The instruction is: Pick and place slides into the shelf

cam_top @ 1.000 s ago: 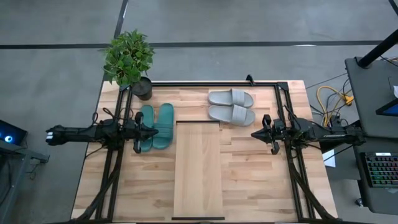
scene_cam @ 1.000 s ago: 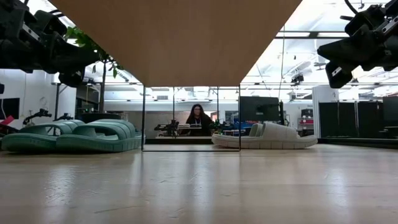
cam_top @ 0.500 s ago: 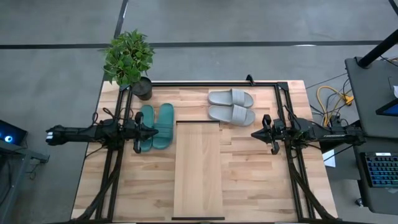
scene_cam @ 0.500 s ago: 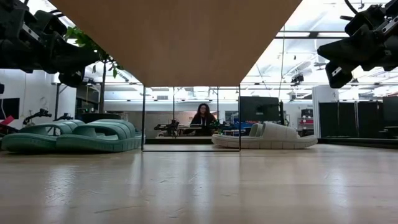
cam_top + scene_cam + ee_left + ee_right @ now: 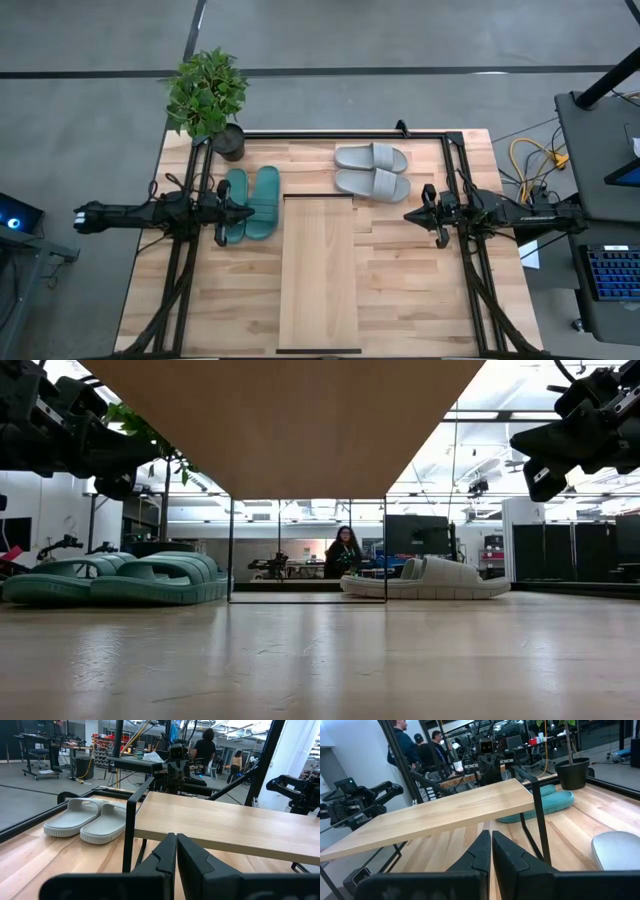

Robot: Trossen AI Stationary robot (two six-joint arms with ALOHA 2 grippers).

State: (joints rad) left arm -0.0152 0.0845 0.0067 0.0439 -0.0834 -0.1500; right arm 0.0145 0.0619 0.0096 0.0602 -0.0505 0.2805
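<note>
- Left pincer clenched, empty, hovering over teal slides beside shelf.
- Right pincer clenched, empty, near grey slides on worktop.

Shelf runs down the table centre from mid-depth to the near edge. One slide pair lies left of its far end, under the left gripper; the other pair lies just beyond it, slightly to the right. Potted plant stands at the far-left corner
</note>
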